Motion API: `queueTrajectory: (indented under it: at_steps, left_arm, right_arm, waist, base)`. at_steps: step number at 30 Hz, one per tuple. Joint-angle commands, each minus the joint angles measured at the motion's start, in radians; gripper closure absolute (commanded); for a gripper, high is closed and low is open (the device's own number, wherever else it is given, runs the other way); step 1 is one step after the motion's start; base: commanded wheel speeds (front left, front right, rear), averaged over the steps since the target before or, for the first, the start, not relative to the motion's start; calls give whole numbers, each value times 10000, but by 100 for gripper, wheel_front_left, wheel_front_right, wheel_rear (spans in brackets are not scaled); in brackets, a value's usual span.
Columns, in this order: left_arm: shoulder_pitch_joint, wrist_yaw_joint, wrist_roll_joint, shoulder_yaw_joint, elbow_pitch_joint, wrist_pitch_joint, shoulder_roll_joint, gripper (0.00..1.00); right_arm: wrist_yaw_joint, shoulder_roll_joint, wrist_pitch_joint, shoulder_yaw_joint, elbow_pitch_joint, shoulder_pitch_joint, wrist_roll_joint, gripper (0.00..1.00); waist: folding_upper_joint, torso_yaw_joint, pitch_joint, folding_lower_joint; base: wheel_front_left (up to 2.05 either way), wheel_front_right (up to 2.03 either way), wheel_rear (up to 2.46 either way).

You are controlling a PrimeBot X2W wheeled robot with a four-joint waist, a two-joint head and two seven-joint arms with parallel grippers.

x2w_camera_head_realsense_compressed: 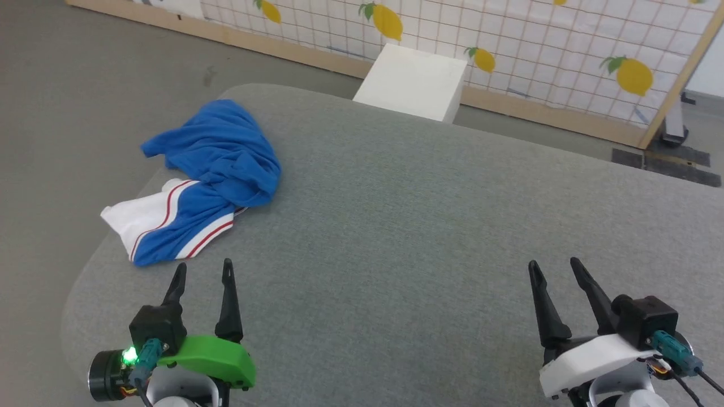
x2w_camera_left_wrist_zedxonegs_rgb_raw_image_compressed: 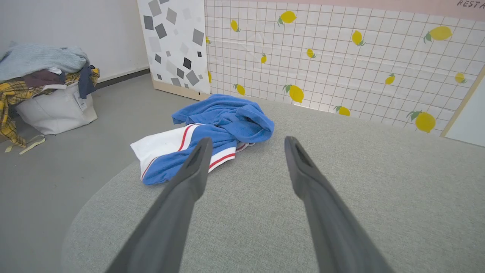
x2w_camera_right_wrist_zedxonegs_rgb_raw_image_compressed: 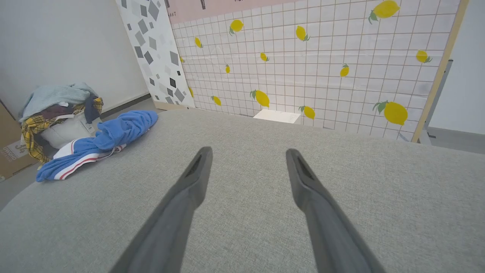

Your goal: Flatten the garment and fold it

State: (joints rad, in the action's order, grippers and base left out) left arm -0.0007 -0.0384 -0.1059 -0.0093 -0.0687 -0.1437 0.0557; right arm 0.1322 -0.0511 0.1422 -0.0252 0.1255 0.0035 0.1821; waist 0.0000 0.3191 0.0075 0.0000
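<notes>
Head view: jaws of the left gripper (x2w_camera_head_realsense_compressed: 204,264) stand released, the two long dark fingers spread and empty above the grey fabric-covered desk (x2w_camera_head_realsense_compressed: 396,226) with rounded corners. Jaws of the right gripper (x2w_camera_head_realsense_compressed: 554,262) are likewise released and hold nothing, at the near right of the desk, well apart from the left gripper. Ahead of the left gripper, near but not touching, lies the royal-blue soft jersey garment (x2w_camera_head_realsense_compressed: 218,164) with a white sleeve and red-and-white striped trim. It is crumpled in a heap at the far-left corner of the desk, with its white part at the left edge. Beyond the far edge stand a white rectangular box (x2w_camera_head_realsense_compressed: 413,79) and a white grid-pattern panel printed with yellow lemons (x2w_camera_head_realsense_compressed: 537,45). Left wrist view shows a white fabric bag heaped with mixed clothes (x2w_camera_left_wrist_zedxonegs_rgb_raw_image_compressed: 53,106) on the grey floor (x2w_camera_left_wrist_zedxonegs_rgb_raw_image_compressed: 113,98).
</notes>
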Motion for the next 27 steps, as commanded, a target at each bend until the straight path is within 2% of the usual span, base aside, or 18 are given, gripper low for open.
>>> queueTrajectory:
  at_steps: [1,27]
  left_arm:
    - [136,-65,-102,15,-57,-105,-31,0]
    - [155,-52,18,-39,-468,-646,-43,0]
  right_arm:
    - [-9,4,114,-22,72,174,119,0]
    - [-12,7,658,-230,476,281,621,0]
  waist:
    - [0,122,-9,0]
    - [0,1263,-26,0]
  base:
    - [0,0,0]
    - [0,0,0]
